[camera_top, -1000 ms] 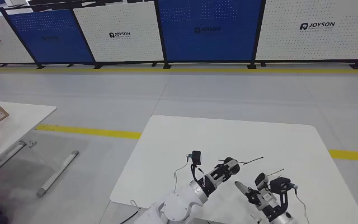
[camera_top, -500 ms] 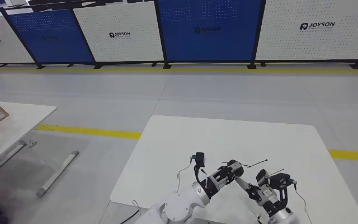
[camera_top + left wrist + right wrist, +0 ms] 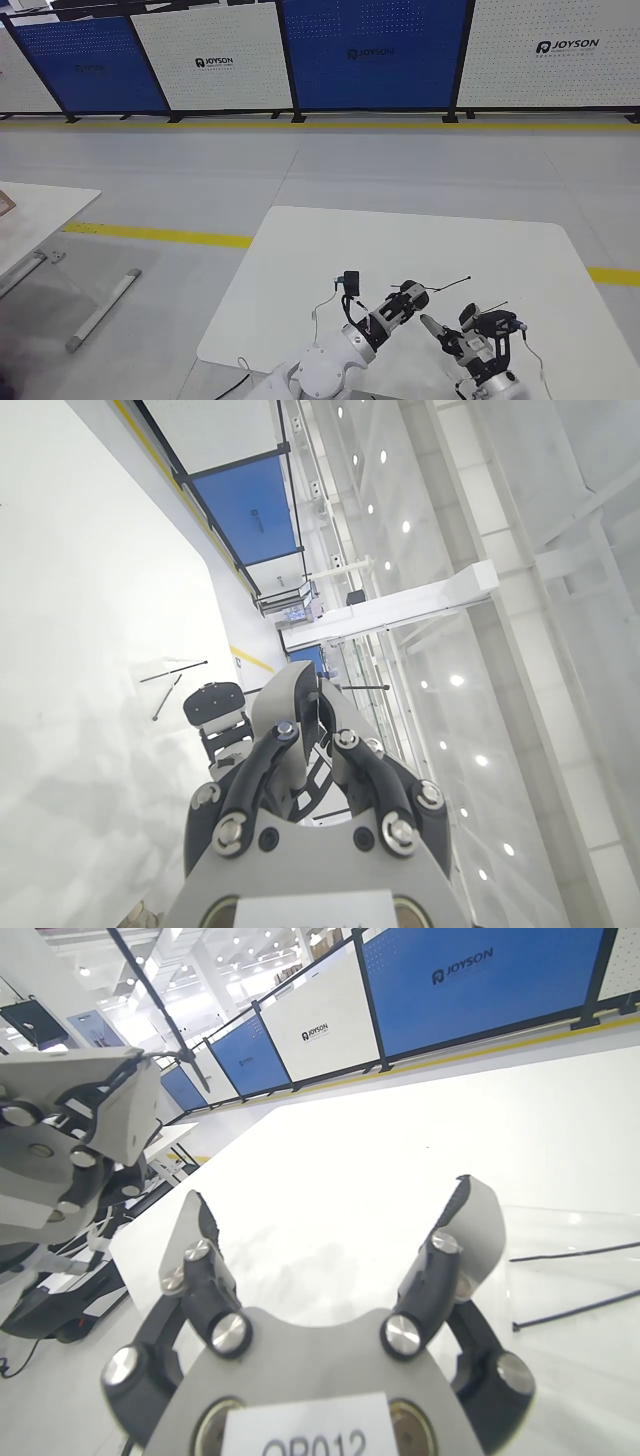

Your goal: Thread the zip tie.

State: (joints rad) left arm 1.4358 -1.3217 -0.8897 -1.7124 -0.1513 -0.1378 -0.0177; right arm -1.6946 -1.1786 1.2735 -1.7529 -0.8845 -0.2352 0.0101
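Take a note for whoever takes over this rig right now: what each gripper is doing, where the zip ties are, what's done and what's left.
Left gripper: jaws shut on a thin black plastic zip tie, held above the white table with a second tie threaded through its head.
Right gripper: jaws open and empty, over the table close beside the left one.
Two more black zip ties lie flat on the table near the right gripper.
Done: one tie is in hand, with a second through its head.
Left: the two ties on the table are still unthreaded.
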